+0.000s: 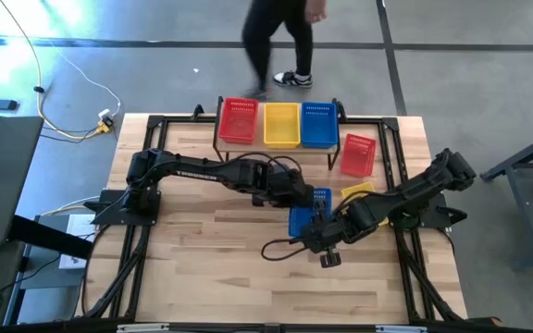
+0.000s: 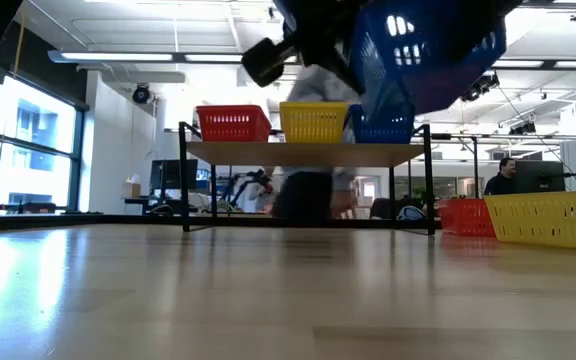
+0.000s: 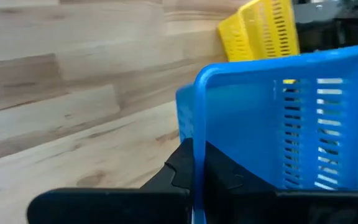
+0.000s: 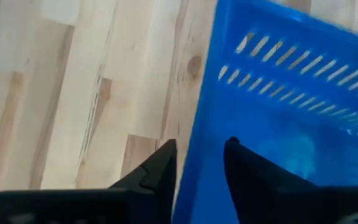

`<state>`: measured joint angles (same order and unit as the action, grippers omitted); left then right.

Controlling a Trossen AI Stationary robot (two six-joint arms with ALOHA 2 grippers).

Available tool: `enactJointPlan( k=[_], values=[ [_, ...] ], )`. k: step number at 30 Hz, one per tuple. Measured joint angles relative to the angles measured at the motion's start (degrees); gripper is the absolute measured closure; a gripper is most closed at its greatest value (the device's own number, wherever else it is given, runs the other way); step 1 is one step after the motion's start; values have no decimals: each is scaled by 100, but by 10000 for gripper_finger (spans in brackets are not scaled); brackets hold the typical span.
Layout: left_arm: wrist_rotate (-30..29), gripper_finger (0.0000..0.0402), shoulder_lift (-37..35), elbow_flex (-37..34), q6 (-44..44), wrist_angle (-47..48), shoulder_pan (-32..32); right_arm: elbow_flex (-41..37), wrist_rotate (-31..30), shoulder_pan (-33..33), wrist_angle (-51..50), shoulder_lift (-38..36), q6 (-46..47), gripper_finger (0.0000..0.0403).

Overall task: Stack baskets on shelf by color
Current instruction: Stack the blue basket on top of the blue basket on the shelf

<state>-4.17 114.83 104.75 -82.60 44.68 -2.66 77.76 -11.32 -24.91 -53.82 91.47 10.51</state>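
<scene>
Being held clear of the pale wooden worktop (image 1: 202, 268), a blue rectangular plastic mesh basket (image 1: 310, 215) is being gripped by the left gripper (image 1: 309, 200), whose fingers (image 3: 185, 167) are clamped tight on its rim, as the left wrist view shows. The right gripper (image 1: 322, 233) is being brought onto the same basket from the side away from the low wooden-topped shelf on black metal legs (image 1: 279, 146); its fingers (image 4: 157, 168) are standing apart astride the basket's wall, and whether they are pressing on it yet cannot be told. By the high view, the lifted basket is being carried well in front of the shelf, towards the worktop's middle.

On the shelf, a red mesh basket (image 1: 239, 120), a yellow mesh basket (image 1: 281, 124) and a second blue mesh basket (image 1: 318, 125) are sitting side by side, one colour per place. Just beside the shelf's blue end, a loose red basket (image 1: 358, 154) is lying on the worktop, and a loose yellow basket (image 1: 358, 191) is lying nearer the arms. Judging from this, three colour stacks are begun, while the held blue basket and the two loose ones are still awaiting stacking; how many are nested on the shelf cannot be told.
</scene>
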Motion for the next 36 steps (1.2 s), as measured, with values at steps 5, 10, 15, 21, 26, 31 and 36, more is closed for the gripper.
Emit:
enactJointPlan(
  k=[5,10,15,21,26,31,36],
  values=[
    [-7,401,4,-9,160,-298,-17,2,43,-13,-40,-18,0,369],
    [-12,401,9,-15,154,-130,-9,4,-3,-11,-72,-20,1,388],
    [-5,388,9,-15,262,-68,-9,4,-13,-9,-82,-20,-3,400],
    [147,332,9,-15,415,-56,3,4,41,-11,-134,-23,26,402],
    [196,292,7,-16,761,-130,4,7,52,-14,-417,-27,212,403],
    [13,281,-171,-26,951,-37,-31,7,77,-22,-710,-91,377,403],
    [-83,283,-361,-31,1021,251,-116,7,80,-28,-798,-313,532,403]
  ],
)
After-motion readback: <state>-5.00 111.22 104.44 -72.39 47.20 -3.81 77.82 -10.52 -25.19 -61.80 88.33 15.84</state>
